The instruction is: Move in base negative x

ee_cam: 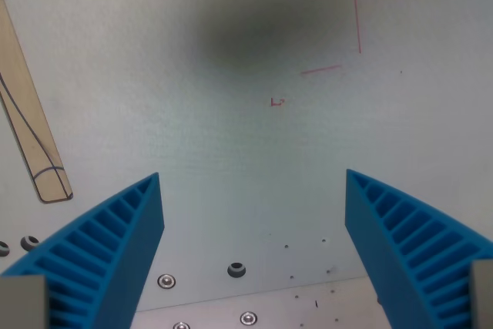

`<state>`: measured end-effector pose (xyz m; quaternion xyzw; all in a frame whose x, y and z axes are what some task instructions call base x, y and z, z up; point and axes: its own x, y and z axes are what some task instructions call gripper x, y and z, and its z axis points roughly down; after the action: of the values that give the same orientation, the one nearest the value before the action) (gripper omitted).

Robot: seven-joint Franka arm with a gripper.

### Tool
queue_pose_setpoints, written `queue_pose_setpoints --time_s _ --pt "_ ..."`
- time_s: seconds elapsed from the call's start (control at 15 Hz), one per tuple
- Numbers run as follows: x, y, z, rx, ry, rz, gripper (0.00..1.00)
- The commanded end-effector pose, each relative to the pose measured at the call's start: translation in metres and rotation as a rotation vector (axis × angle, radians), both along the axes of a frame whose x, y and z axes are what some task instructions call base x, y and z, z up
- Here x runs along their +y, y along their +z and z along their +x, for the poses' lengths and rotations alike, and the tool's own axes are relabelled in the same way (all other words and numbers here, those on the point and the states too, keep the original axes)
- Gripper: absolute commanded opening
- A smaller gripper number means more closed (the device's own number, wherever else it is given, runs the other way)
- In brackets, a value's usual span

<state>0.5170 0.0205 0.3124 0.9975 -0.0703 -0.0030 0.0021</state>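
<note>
My gripper (253, 190) hangs with its blue ribbed fingers (115, 244) spread wide apart, nothing between them. Nearest me, bolts (166, 280) and a dark hole dot the pale table (231, 152). At the far left lies a wooden strip (31, 113); farther off, faint red line marks (331, 28) sit under a soft shadow. There is no object to grasp: I judge this a plain translation step, needing a steady, level slide along base negative x.

A pale desk (231, 152) is carrying 3 red lines (339, 28), a small red mark (277, 102), a wooden strip (31, 121) at the wrist view's left, and screws (166, 280).
</note>
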Motion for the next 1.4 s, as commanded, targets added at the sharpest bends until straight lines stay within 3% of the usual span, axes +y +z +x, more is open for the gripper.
queue_pose_setpoints --time_s 0.07,1.4 --pt "-0.001 0.002 -0.005 -0.004 -0.001 0.0 1.0" --pt "-0.015 -0.008 -0.108 -0.004 -0.001 0.0 1.0"
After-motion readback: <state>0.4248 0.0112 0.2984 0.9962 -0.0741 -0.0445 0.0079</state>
